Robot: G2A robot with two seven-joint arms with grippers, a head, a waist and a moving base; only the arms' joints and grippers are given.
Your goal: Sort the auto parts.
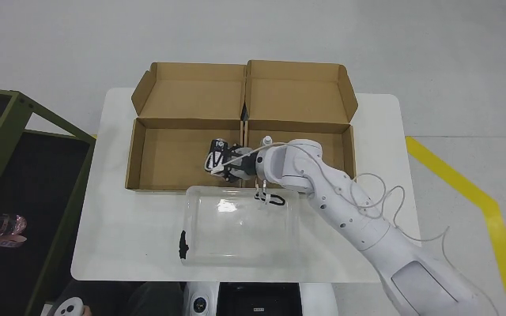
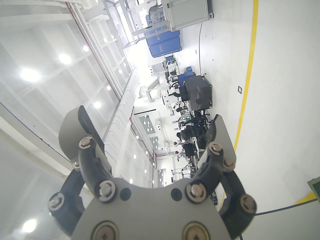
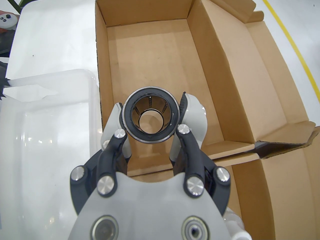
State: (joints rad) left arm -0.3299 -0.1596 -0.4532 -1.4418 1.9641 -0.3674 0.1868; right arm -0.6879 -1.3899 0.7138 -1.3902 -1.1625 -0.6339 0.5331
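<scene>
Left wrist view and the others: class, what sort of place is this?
Probably a factory hall or industrial robotics lab: a yellow floor line, a metal-framed enclosure and rows of workstations under a high lit ceiling, plus a bearing held over a cardboard box.

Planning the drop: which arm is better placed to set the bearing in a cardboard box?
Right: the right gripper holds the bearing over a cardboard box; the left gripper is open, aimed away.

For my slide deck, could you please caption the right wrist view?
Right gripper holds a black cylindrical metal bearing above an open brown cardboard box.
</scene>
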